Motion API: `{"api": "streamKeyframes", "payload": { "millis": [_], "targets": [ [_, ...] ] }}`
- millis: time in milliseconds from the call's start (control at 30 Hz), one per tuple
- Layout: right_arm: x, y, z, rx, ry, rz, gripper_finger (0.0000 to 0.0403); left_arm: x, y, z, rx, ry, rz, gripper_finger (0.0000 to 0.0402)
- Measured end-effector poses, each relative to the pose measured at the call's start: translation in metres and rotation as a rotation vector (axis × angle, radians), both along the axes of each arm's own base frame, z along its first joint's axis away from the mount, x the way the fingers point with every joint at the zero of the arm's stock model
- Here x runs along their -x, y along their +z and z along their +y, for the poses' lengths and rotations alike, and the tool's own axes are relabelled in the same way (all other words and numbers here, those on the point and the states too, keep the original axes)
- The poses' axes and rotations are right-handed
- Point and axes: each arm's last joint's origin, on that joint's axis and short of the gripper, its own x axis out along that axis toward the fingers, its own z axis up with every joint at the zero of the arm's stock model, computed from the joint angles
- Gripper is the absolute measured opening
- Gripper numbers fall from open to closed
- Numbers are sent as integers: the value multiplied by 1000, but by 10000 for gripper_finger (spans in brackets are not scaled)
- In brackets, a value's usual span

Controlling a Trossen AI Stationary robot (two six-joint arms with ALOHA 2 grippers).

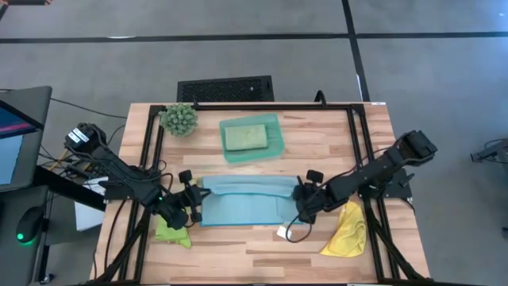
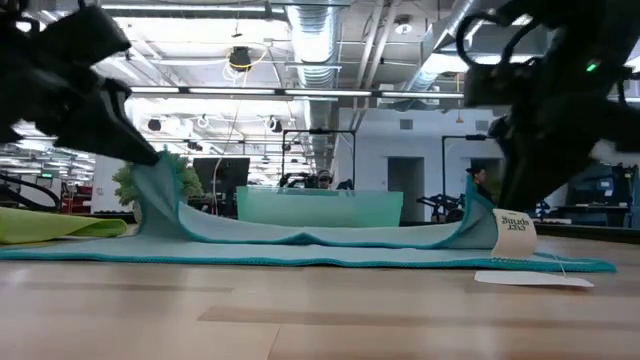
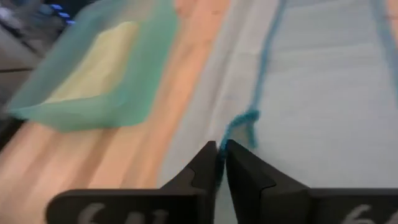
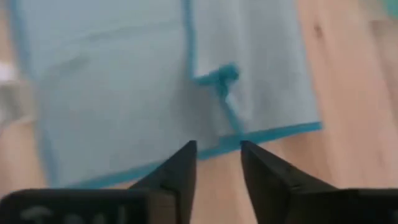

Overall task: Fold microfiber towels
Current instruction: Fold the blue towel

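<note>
The light blue towel (image 1: pixel 238 208) lies mid-table, with one layer (image 2: pixel 300 232) turned over on top. That layer sags in the middle and rises at both ends. My left gripper (image 1: pixel 193 200) is shut on its left corner. My right gripper (image 4: pixel 217 158) stands open at the right corner (image 4: pixel 225 78), which curls up just ahead of the fingertips. A lime green towel (image 1: pixel 171 233) lies crumpled near the left arm. A yellow one (image 1: pixel 345 230) lies near the right arm. A pale sage green one (image 1: pixel 244 137) sits folded in the teal tray (image 1: pixel 274 147). My left gripper pinches the blue hem (image 3: pixel 221 138) at the upper layer's left corner between its two fingers. The fingers slant down from the table's left side. That corner (image 2: pixel 152 168) is held above the table, and the layer droops slack from it toward the towel's middle, which rests on the lower layer.
A spiky green plant ball (image 1: pixel 179 119) stands at the far left of the table. The teal tray is at the far middle. A white label (image 2: pixel 513 235) hangs from the blue towel's right end. Black frame rails (image 1: pixel 359 159) run along both sides.
</note>
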Motion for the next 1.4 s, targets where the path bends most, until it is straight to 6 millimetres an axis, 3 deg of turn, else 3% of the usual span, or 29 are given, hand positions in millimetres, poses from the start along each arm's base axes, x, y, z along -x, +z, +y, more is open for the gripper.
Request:
{"api": "streamKeyframes", "payload": {
  "millis": [200, 333, 467, 633, 933, 1233, 1400],
  "targets": [
    [8, 14, 10, -34, 50, -47, 205, -7, 23, -11, 20, -50, 70, 104],
    [7, 16, 12, -11, 70, -78, 211, -6, 31, -16, -18, -99, 106, 143],
    [6, 15, 12, -14, 72, -87, 204, -3, 28, -21, -48, -265, 230, 166],
    [2, 17, 13, -21, 62, -134, 190, 4, 18, -17, -47, -336, 342, 167],
    [-6, 18, 3, -5, 68, -160, 170, 3, -4, -17, -395, -602, 573, 141],
    [-9, 18, 0, -7, 52, -167, 161, -11, -33, -17, -689, -619, 811, 190],
    [-9, 18, 0, -8, 52, -168, 162, -21, -36, -22, -780, -568, 905, 181]
  ]
}}
